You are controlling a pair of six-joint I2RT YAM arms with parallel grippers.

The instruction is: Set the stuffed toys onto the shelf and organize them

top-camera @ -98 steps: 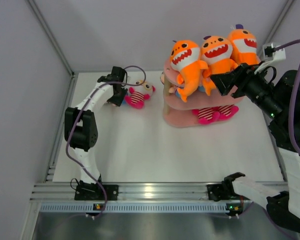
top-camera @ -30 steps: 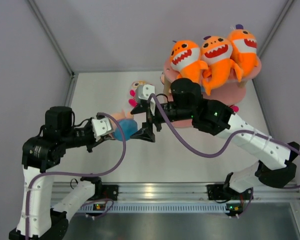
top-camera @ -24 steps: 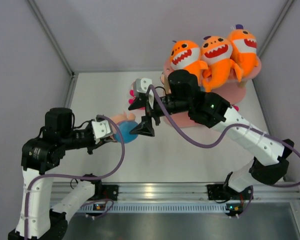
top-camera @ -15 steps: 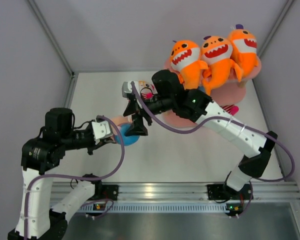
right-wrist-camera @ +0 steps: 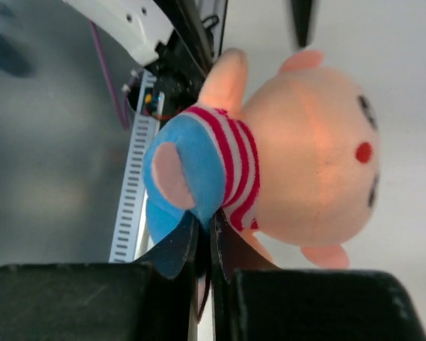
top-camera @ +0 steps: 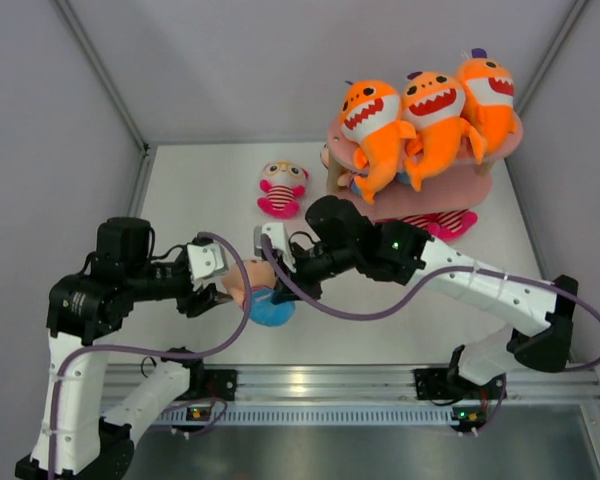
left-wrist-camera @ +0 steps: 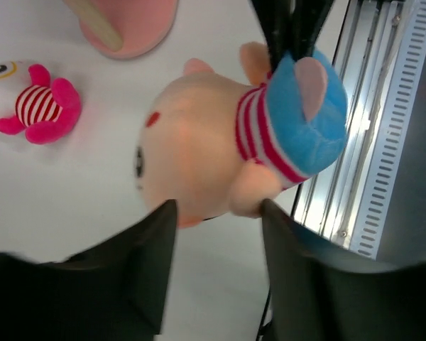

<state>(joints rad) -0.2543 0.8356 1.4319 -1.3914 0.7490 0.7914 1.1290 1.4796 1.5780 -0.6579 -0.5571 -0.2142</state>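
A beige-headed doll in a blue outfit (top-camera: 262, 297) hangs above the table's near part. My right gripper (top-camera: 281, 277) is shut on a fold of that blue outfit (right-wrist-camera: 192, 170), pinched at the jaw tips (right-wrist-camera: 207, 226). My left gripper (left-wrist-camera: 216, 213) is open, its fingertips (left-wrist-camera: 156, 234) just touching the doll's head (left-wrist-camera: 199, 156) and arm. A pink-striped doll (top-camera: 282, 187) lies on the table behind. Three orange sharks (top-camera: 370, 118) sit in a row on top of the pink shelf (top-camera: 450, 185), at the back right. Another striped doll (top-camera: 425, 226) lies on its lowest tier.
The aluminium rail (top-camera: 320, 385) runs along the table's near edge, close under the held doll. Grey walls (top-camera: 60, 150) close in the left, back and right. The shelf's foot (left-wrist-camera: 131, 25) and the pink doll (left-wrist-camera: 32, 106) show in the left wrist view.
My right gripper has come down and shut on the doll's blue outfit. My left gripper, shut on the doll before, has opened. The doll has shifted toward the near edge.
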